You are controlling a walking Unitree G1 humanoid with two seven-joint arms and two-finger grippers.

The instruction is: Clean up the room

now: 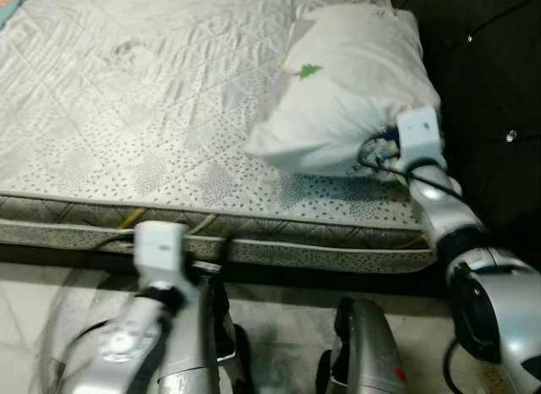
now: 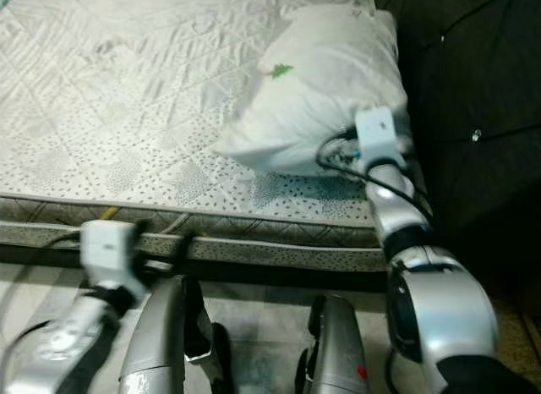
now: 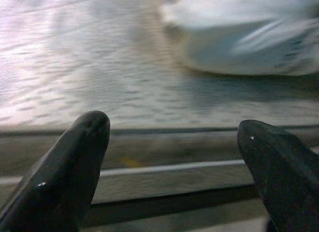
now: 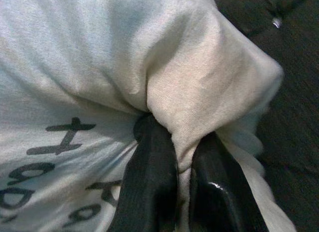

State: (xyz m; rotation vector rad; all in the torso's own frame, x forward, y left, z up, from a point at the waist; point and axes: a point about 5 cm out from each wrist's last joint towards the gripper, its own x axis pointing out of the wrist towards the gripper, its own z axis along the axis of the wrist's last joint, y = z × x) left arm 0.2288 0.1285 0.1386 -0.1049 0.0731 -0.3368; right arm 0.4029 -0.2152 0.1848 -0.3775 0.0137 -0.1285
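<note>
The right claw (image 4: pixel 182 192) pinched a fold of the pillow (image 1: pixel 347 81) near the bed's (image 1: pixel 127 115) right edge; the left claw (image 3: pixel 174 167), fingers apart, probably hung below the near edge.

Mattress (image 1: pixel 127 115) (quilted) bears 1 pillow (image 1: pixel 347 81).

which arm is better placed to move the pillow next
Right. The right gripper is already pinched shut on a fold of the pillow at its near corner on the mattress. The left gripper is open, down by the mattress edge, well short of the pillow.
</note>
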